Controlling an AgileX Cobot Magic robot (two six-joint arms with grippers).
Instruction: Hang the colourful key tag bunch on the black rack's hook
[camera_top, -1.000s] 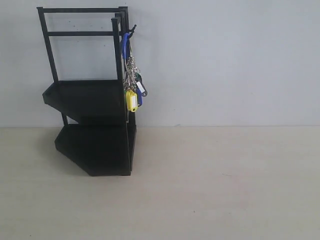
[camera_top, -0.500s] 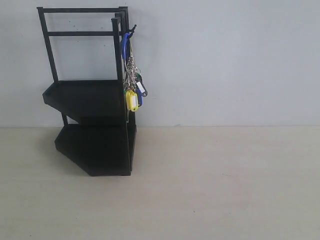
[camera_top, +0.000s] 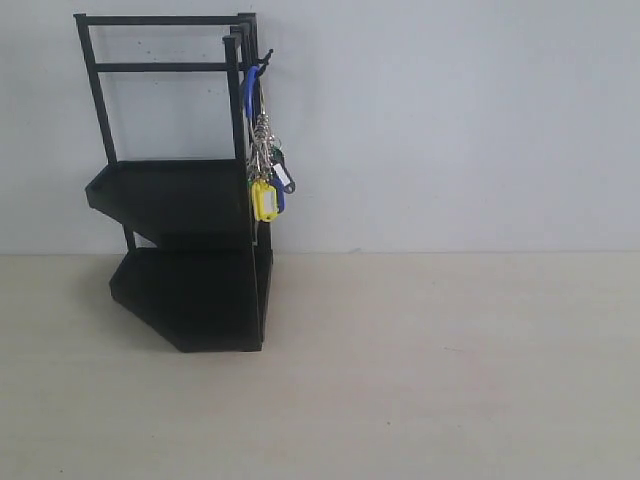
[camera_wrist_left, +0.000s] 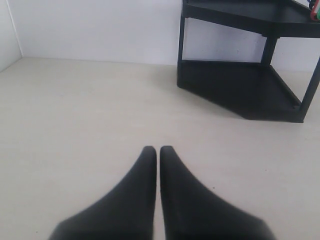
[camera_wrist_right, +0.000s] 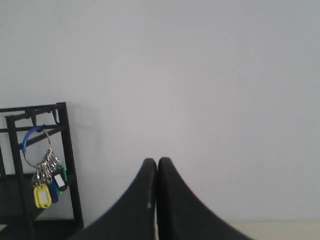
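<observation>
Pale tabletop (camera_top: 450, 380), key tag bunch (camera_top: 263, 150) on rack (camera_top: 170, 195) hook (camera_top: 266, 58), wrist views alone show left hand (camera_wrist_left: 157, 149), right hand (camera_wrist_right: 157, 161), closed, empty.

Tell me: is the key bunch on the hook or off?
On: the colourful key tag bunch hangs from the hook on the black rack.

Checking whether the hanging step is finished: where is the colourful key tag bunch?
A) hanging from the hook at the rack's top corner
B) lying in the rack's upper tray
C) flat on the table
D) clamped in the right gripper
A: the key tag bunch dangles by its blue-sleeved ring from the hook at the top corner of the black rack, while the left gripper and right gripper are shut and empty.
</observation>
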